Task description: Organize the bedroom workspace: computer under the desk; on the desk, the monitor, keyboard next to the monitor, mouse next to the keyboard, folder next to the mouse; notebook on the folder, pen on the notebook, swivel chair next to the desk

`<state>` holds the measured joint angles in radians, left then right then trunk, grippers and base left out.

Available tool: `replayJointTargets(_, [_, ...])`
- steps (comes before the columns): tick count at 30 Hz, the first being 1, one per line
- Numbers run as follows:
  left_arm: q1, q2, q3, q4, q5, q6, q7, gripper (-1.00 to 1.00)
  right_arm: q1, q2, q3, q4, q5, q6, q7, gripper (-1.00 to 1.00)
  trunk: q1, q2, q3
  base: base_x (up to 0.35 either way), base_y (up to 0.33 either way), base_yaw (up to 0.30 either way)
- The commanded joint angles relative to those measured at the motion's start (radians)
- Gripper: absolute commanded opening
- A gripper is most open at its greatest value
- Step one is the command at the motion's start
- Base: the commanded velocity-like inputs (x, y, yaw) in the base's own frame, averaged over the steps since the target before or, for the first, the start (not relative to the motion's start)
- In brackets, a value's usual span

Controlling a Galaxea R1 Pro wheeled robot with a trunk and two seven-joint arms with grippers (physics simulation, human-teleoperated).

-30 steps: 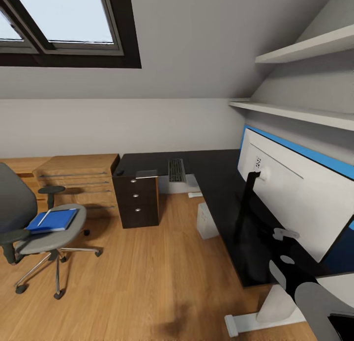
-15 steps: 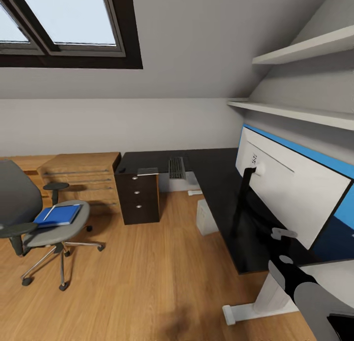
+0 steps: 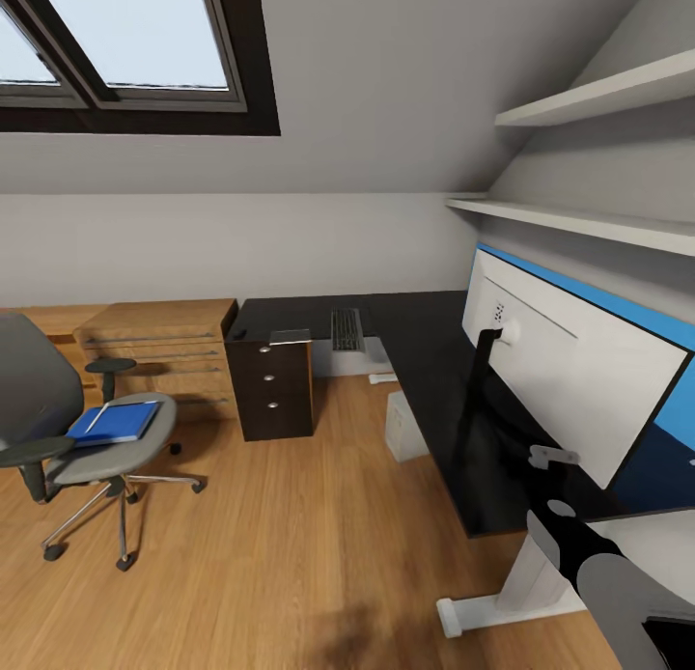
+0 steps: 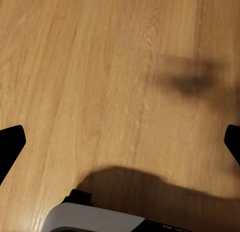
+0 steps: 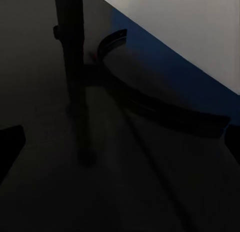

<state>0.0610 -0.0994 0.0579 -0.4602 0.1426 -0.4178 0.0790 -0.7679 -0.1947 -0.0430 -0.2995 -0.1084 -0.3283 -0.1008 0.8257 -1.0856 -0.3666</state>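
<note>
Head view: an attic bedroom under grey sloped walls, with the L-shaped black bench (image 3: 425, 361) running along the right wall and turning across the far one. The monitor (image 3: 569, 376) stands on the bench with its white back to the room, on a slim black stand (image 3: 478, 400), against the blue back panel (image 3: 618, 308). The keyboard (image 3: 346, 329) lies at the far corner of the bench, and a small dark object beside the black drawer unit (image 3: 272, 388) may be the mouse — too small to tell. The pale computer (image 3: 403, 429) tower sits on the wooden floor (image 3: 290, 535) under the bench. Well apart on the left stands the swivel chair (image 3: 77, 438), the blue folder (image 3: 116, 424) lying flat on its seat with a thin pale line across it. Low wooden shelving (image 3: 159, 351) lines the far wall beneath the skylight (image 3: 125, 52), and two white shelves (image 3: 579, 221) hang above the bench. The right arm (image 3: 589, 564) reaches over the near end of the bench. From the left wrist, the left gripper (image 4: 120, 142) hangs released over bare floor, fingertips (image 4: 10, 142) wide apart; from the right wrist, the right gripper (image 5: 120, 142) is likewise spread — above the dark benchtop near the monitor stand's curved foot (image 5: 150, 101).
</note>
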Motion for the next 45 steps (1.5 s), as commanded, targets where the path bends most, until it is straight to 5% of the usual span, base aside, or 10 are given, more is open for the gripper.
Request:
replayJointTargets(1, [0.000, -0.001, 0.002, -0.001, 0.003, -0.001, -0.001, 1.00, -0.001, 0.000, 0.002, 0.001, -0.010, -0.004, 0.002, 1.00, 0.000, -0.001, -0.001, -0.001, -0.005, 0.000])
replayJointTargets(45, [0.000, 0.000, 0.003, 0.000, 0.003, -0.001, -0.001, 1.00, -0.001, -0.006, -0.009, -0.033, -0.017, -0.011, -0.048, 1.00, 0.000, -0.001, -0.001, 0.016, -0.114, 0.000])
